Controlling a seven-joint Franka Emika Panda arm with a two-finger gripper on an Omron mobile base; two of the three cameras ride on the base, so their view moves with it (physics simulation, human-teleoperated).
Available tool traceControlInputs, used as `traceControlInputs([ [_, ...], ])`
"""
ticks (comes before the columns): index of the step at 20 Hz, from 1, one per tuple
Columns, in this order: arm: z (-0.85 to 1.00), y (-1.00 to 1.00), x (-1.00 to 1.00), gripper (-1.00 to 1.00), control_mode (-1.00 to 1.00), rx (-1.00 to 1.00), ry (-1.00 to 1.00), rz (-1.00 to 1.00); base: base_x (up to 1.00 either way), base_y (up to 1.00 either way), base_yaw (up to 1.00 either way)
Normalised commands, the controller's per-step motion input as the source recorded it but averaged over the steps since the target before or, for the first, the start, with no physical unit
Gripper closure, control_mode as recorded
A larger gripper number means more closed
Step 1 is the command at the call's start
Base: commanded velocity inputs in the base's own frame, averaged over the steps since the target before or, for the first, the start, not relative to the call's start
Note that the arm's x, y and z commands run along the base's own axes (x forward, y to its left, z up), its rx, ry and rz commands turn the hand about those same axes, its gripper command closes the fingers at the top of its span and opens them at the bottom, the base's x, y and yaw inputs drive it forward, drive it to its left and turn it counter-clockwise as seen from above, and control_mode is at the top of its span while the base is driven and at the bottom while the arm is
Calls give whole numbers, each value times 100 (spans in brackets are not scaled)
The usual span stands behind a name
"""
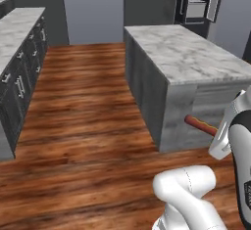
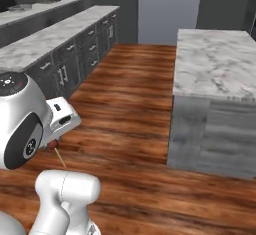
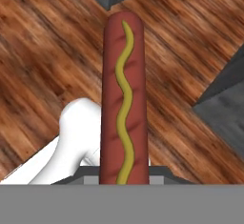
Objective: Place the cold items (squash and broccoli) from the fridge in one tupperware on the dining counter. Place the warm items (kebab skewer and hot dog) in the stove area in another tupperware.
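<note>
I have the gripper (image 3: 123,180) clenched on the hot dog (image 3: 123,99), which sticks straight out from the fingers, its mustard squiggle facing the hand camera, up in the air over the wood floor (image 1: 83,126). From the left base view it pokes out beside the marble island (image 1: 186,53).

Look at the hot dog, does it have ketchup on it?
No, the hot dog carries a wavy yellow line along its length, like mustard, and no red sauce.
</note>
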Motion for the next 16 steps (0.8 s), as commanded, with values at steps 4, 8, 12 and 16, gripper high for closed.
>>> traceControlInputs([
  [4,0,0,0,100,100,0,0,0,-10,100,0],
  [8,0,0,0,100,100,0,0,0,-7,100,0],
  [12,0,0,0,100,100,0,0,0,-5,100,0],
  [16,0,0,0,100,100,0,0,0,-6,100,0],
])
